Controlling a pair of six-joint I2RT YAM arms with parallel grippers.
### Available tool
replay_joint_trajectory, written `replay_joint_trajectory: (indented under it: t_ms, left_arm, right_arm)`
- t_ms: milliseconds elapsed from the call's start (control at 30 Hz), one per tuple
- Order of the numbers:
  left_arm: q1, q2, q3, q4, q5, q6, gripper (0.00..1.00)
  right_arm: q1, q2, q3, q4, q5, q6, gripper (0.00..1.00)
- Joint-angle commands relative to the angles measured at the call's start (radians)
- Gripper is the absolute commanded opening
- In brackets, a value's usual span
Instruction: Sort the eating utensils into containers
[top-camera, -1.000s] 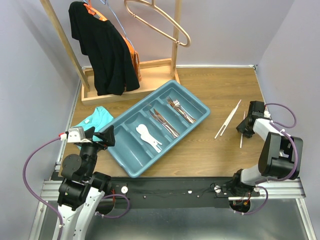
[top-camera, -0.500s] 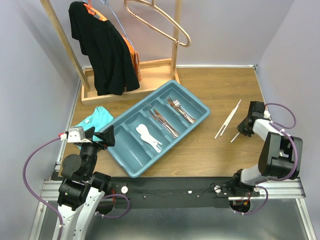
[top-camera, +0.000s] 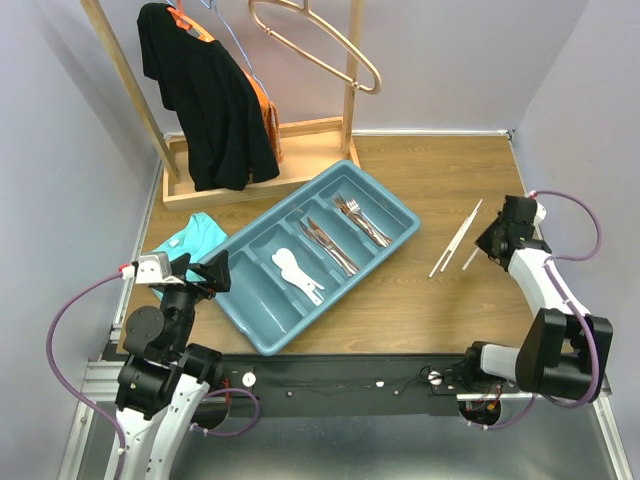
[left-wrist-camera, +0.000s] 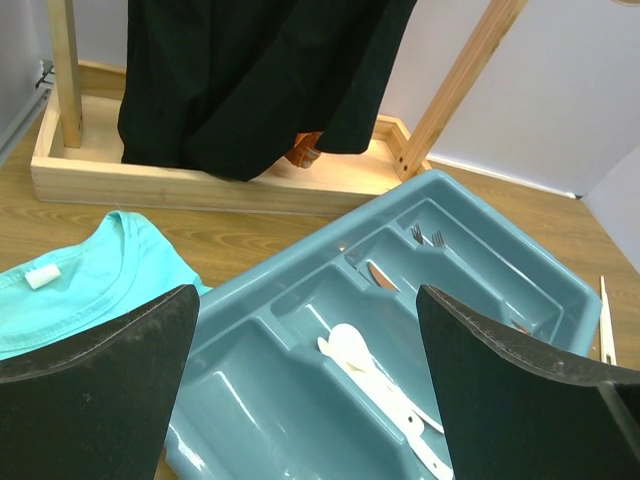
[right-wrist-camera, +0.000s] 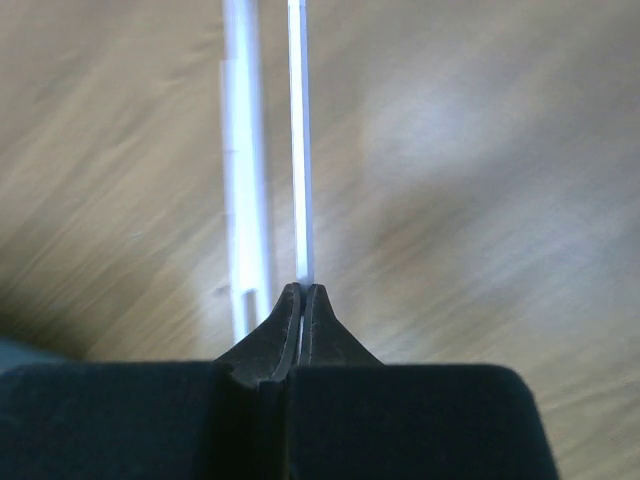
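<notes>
The teal tray (top-camera: 262, 312) lies diagonally mid-table. It holds metal forks (top-camera: 362, 220), metal knives (top-camera: 328, 243) and white spoons (top-camera: 297, 273) in separate compartments; the near-left compartment is bare. My right gripper (top-camera: 490, 243) is shut on one pale chopstick (top-camera: 470, 260) at the table's right, shown pinched at the tips in the right wrist view (right-wrist-camera: 300, 150). Two more chopsticks (top-camera: 455, 238) lie just left of it. My left gripper (top-camera: 200, 272) is open and empty by the tray's near-left end; its wrist view shows the tray (left-wrist-camera: 250, 400) and spoons (left-wrist-camera: 375, 375).
A teal folded cloth (top-camera: 185, 240) lies left of the tray. A wooden rack base (top-camera: 260, 170) stands at the back with a black garment (top-camera: 205, 95) and large metal hangers (top-camera: 320, 45) above. Walls close in left and right.
My right gripper has risen and shifted slightly away with the chopstick, which swung from near-upright on the table to slanting left. The left arm has not moved.
</notes>
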Motion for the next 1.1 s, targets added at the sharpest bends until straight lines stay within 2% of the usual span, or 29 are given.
replay_joint_trajectory:
  t_ms: [0, 100, 267, 533, 700, 933, 1067]
  left_arm:
    - [-0.004, 0.022, 0.007, 0.000, -0.005, 0.012, 0.99]
    - [-0.004, 0.032, 0.008, 0.002, -0.002, 0.011, 0.99]
    - [-0.001, 0.052, 0.008, 0.002, 0.003, 0.012, 0.99]
    - [0.001, 0.077, 0.010, 0.002, 0.011, 0.011, 0.99]
    - [0.002, 0.075, 0.011, 0.002, 0.011, 0.017, 0.99]
    - [0.005, 0.042, 0.021, -0.010, -0.012, 0.017, 0.99]
    - [0.008, 0.005, 0.024, -0.014, -0.029, 0.020, 0.99]
  right_arm:
    - [0.140, -0.065, 0.080, 0.025, -0.023, -0.066, 0.01]
    - [0.239, -0.068, 0.126, 0.030, -0.021, -0.076, 0.01]
    - [0.378, -0.056, 0.161, 0.103, -0.130, -0.086, 0.01]
    - [0.814, 0.109, 0.267, 0.253, -0.239, -0.063, 0.01]
    - [1.070, 0.326, 0.388, 0.379, -0.287, -0.049, 0.01]
    - [1.253, 0.593, 0.568, 0.441, -0.368, -0.009, 0.01]
    - [1.299, 0.694, 0.649, 0.355, -0.377, 0.003, 0.01]
